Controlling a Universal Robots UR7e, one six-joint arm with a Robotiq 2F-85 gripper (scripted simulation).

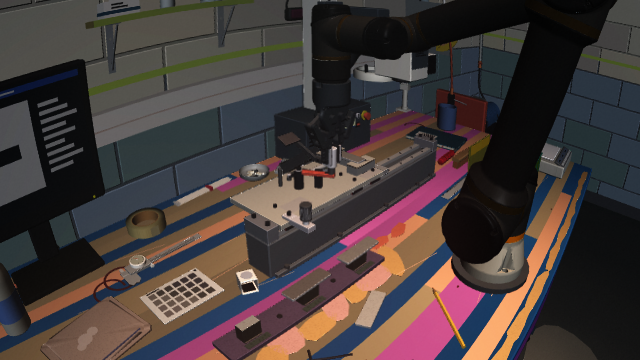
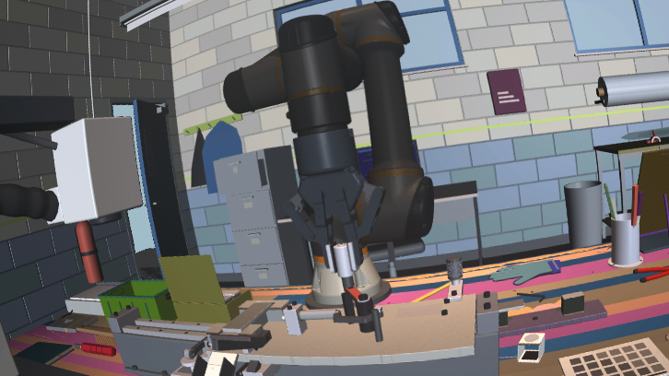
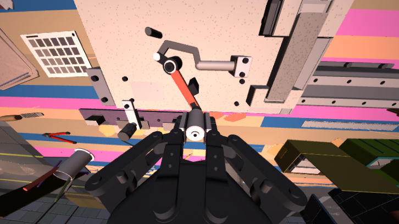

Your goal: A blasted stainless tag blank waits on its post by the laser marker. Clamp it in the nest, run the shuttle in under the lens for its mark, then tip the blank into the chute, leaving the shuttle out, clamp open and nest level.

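Note:
The clamp's red lever (image 3: 182,87) rises from its black pivot (image 3: 170,66) on the shuttle plate (image 1: 300,192), and its grey cylindrical handle (image 3: 194,125) stands at the lever's upper end. The clamp's grey push rod (image 3: 214,65) points at the nest (image 3: 290,72), where the speckled tag blank (image 3: 295,55) lies. The nest (image 1: 359,162) sits at the plate's far end on the rail base. The white laser head (image 1: 407,67) hangs over the rail's far end. My gripper (image 3: 194,129) (image 2: 344,262) (image 1: 332,155) stands above the plate and is closed on the clamp handle.
A knurled knob (image 1: 305,211) stands at the plate's near edge. A green chute bin (image 2: 135,299) sits beside the nest end. A purple fixture strip (image 1: 305,295) with blocks lies in front of the rail base. A checker card (image 1: 181,294) and a tape roll (image 1: 145,222) lie on the bench.

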